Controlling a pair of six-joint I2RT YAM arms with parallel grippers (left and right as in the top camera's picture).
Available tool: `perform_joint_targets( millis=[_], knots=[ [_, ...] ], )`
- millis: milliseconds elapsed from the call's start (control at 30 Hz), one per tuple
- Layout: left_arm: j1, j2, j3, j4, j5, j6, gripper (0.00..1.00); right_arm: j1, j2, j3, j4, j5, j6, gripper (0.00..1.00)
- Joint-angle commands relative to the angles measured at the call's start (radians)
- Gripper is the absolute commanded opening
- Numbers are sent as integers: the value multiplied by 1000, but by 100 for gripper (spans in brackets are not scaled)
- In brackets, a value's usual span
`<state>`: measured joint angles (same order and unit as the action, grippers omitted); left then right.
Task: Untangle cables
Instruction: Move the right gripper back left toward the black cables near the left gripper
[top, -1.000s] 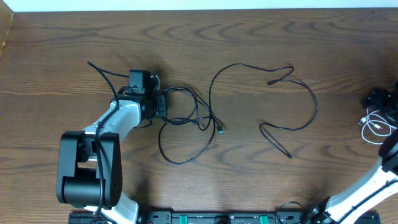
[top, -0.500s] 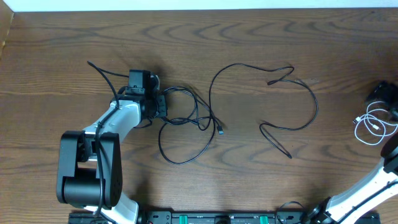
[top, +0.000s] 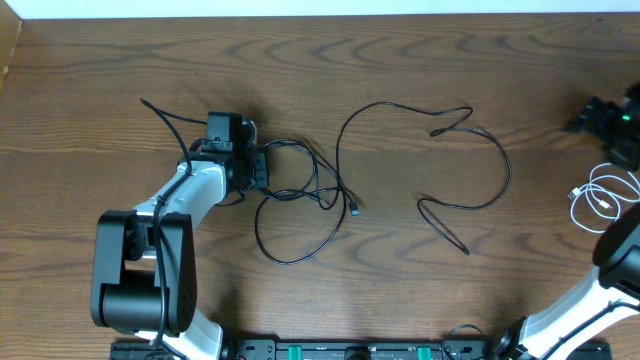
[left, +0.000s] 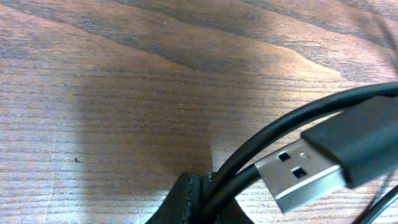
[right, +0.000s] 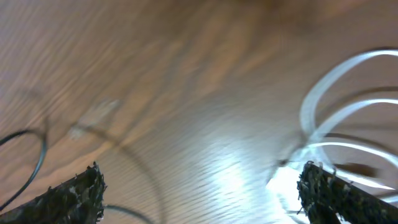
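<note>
With the left gripper (top: 260, 168) pinching the tangled black cable (left: 273, 127) at left-centre beside its USB plug (left: 305, 171), a slow outward draw suits, while the right gripper (right: 202, 200), fingers spread, hovers apparently clear of the white cable (right: 348, 66).

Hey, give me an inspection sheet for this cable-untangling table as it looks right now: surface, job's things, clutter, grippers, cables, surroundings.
Surface: brown wooden table, grain visible.
Job's things: tangled black cables left of centre; loose black stretch running on from them at centre-right; coiled white cable near the right edge.
Clutter: nothing seen.
Grippers: left gripper shut on the tangled black cables, with a USB plug beside its fingers; right gripper open, holding nothing, close to the white cable.
Cables: arm wiring at the bases, apart from the cords.
Surroundings: base rail along the near edge; pale strip beyond the far edge.
</note>
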<state>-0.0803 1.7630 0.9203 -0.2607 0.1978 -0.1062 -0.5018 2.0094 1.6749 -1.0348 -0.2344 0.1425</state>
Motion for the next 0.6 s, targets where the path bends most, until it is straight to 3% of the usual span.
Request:
perform_joint_targets(
  millis=[0,167,333,567],
  knots=[
    [2,2,-6,2,22,-4,8,84,-10,9,-26,-34,6,98],
    [2,0,-4,17,125,-4,8,204,-10,-29,-59,-34,6,99],
    [2,0,-4,16,131,-4,8,328,-10,-143,-25,-34,6,99],
    [2,0,-4,17,131,-4,8,504,-8,-405,209,-34,7,99]
  ],
)
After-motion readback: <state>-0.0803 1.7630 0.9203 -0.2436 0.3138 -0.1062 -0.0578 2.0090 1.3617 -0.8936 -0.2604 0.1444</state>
